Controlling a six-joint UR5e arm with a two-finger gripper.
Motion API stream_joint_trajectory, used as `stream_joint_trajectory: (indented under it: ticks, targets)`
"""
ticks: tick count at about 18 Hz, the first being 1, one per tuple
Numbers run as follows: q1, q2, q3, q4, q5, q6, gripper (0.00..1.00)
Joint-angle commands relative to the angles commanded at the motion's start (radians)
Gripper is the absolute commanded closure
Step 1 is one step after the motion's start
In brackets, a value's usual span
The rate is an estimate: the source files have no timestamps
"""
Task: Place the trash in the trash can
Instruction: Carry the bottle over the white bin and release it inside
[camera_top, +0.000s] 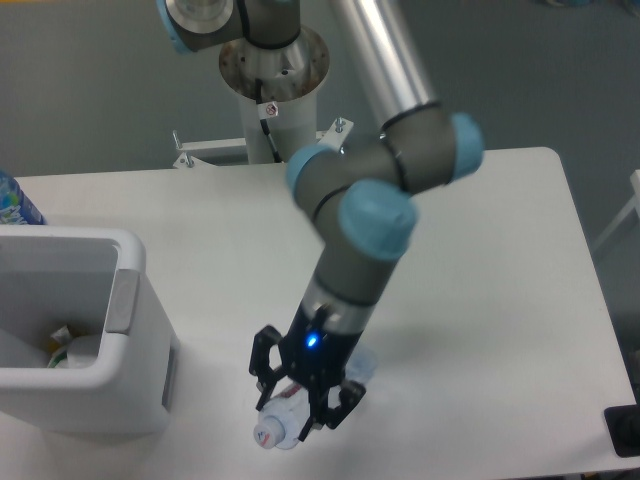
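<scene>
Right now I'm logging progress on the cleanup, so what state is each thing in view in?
gripper: shut on the bottle's neck end, arm tilted.
clear plastic bottle: held in the fingers, cap end toward the camera; whether it is off the table cannot be told.
trash can: upright, open-topped, with some trash already inside.
blue-labelled bottle: at the left edge behind the trash can, mostly cut off.

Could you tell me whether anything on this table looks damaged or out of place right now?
The clear plastic bottle in the gripper looks crushed and tilts cap-up near the table's front edge. A blue-labelled bottle stands behind the trash can, half cut off.
</scene>
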Motion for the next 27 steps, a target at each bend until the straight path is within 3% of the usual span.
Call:
stream_joint_trajectory:
  ticks: [3,7,13,22,27]
  targets:
    - [-0.001,0.049,0.008,0.0,-0.06,-0.052,0.54]
    - [-0.006,0.078,0.049,0.002,-0.277,-0.145,0.54]
    - [-0.031,0.129,0.092,0.005,-0.463,-0.241,0.54]
    - [-0.176,0.144,0.071,0.005,-0.471,-0.242,0.54]
    - [-0.199,0.117,0.063,0.012,-0.47,-0.233,0.54]
